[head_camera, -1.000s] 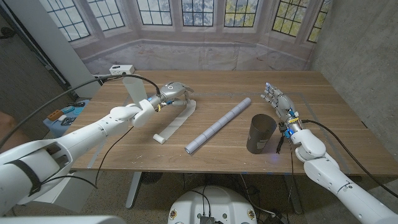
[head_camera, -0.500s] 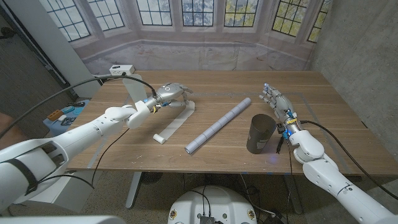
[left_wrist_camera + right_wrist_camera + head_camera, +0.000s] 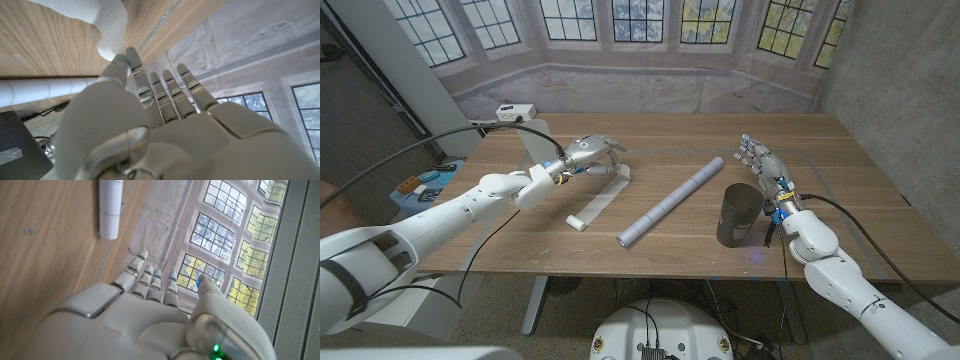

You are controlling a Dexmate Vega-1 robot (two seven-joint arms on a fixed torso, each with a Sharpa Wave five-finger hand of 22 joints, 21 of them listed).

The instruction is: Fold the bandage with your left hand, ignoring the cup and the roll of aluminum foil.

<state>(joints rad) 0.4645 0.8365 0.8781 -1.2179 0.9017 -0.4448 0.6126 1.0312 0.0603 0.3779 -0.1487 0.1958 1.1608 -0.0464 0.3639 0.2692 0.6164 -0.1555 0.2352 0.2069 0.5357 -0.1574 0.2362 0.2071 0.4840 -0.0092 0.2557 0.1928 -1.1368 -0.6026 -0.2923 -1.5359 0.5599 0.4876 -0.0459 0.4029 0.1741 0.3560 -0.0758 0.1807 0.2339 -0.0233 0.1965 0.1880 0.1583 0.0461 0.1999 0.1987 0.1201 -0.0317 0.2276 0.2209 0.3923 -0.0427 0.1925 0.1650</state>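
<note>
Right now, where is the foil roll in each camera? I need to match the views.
Head view: foil roll lies diagonally mid-table, between the bandage and the cup.
Left wrist view: the roll runs beside the left hand.
Right wrist view: one end of it on the table.
Shared landmark: the windows.

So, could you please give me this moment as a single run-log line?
left hand: pinches bandage end, lifted | right hand: open beside cup | foil roll: untouched
</note>
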